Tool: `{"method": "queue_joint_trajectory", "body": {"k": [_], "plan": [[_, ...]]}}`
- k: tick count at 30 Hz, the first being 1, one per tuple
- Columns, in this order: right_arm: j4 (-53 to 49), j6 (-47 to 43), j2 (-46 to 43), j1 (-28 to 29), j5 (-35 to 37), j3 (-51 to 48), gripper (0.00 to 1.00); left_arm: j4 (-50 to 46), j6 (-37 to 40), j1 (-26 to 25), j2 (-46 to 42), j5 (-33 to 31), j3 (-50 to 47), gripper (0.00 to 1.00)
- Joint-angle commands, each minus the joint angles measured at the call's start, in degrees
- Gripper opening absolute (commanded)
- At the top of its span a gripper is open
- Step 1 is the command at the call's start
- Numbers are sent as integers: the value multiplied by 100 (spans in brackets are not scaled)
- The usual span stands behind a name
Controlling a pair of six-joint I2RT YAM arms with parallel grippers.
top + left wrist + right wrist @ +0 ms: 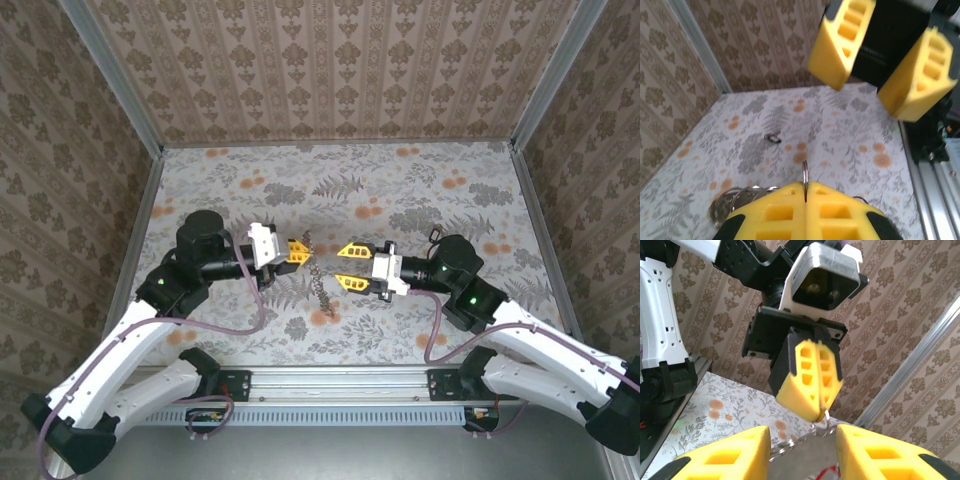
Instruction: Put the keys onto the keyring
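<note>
Left jaws pinch shut on the keyring [320, 285], chain dangling toward six o'clock; right jaws stand parted at three o'clock, just beside it.

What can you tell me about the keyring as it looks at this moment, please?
The keyring is a thin grey metal chain of small linked rings. One ring is pinched edge-on in the shut left gripper and pokes out past its tips; the rest hangs slack towards the table. The open right gripper faces it, apart from it. Whether its lower end reaches the table is unclear.
</note>
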Motion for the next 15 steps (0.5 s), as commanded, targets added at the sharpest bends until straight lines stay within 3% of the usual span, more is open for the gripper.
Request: {"method": "queue_joint_trajectory", "body": {"k": [1,7,15], "plan": [[-54,228,-98,7,133,-102,41,1138,-728,182,-134,1175,-109,0],[258,450,-15,-104,-58,-94,37,1974,-1399,383,-188,1698,-273,0],[848,944,263,-247,-489,58,34,2197,-1534,410,-130,1907,-300,0]]}}
